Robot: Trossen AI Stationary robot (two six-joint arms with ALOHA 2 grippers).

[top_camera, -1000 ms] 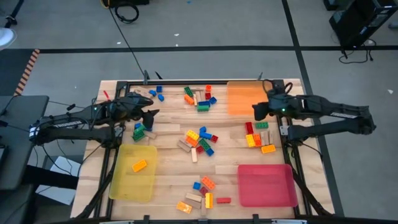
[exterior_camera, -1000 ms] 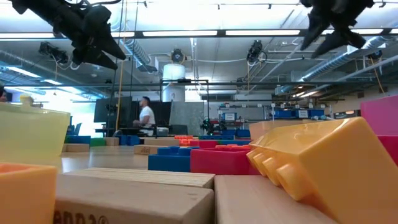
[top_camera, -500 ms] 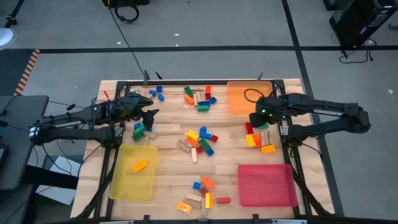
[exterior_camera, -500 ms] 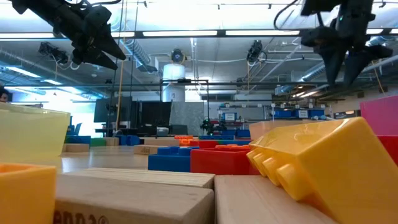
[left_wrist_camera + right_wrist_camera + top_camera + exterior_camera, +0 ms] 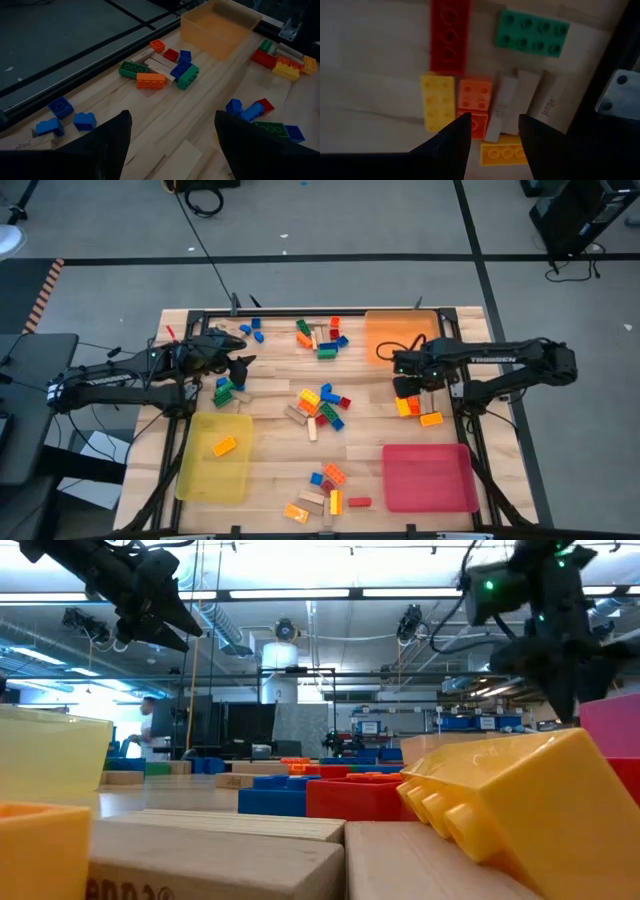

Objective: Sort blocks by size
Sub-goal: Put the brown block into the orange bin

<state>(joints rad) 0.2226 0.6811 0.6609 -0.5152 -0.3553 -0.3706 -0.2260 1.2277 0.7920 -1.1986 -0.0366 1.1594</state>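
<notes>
A cluster of blocks (image 5: 417,402) lies by the table's right edge: a long red brick (image 5: 450,35), a green brick (image 5: 532,32), a yellow brick (image 5: 437,100), an orange brick (image 5: 475,95) and tan wooden pieces (image 5: 520,100). My right gripper (image 5: 403,384) is open and points down just above this cluster, its fingers on either side of the orange brick and one wooden piece (image 5: 492,132). My left gripper (image 5: 243,366) is open and empty, high over the far left, near green bricks (image 5: 225,392).
An orange tray (image 5: 395,335) stands at the far right, a red tray (image 5: 428,477) at the near right, and a yellow tray (image 5: 200,470) with one orange brick (image 5: 224,445) at the near left. More blocks lie at the centre (image 5: 320,405), far middle (image 5: 320,338) and near edge (image 5: 325,490).
My right gripper has moved from beside the orange tray toward the table's near edge and a little left. It has gone down over the block cluster and has tipped from slanting to pointing down. The blocks have not moved.
</notes>
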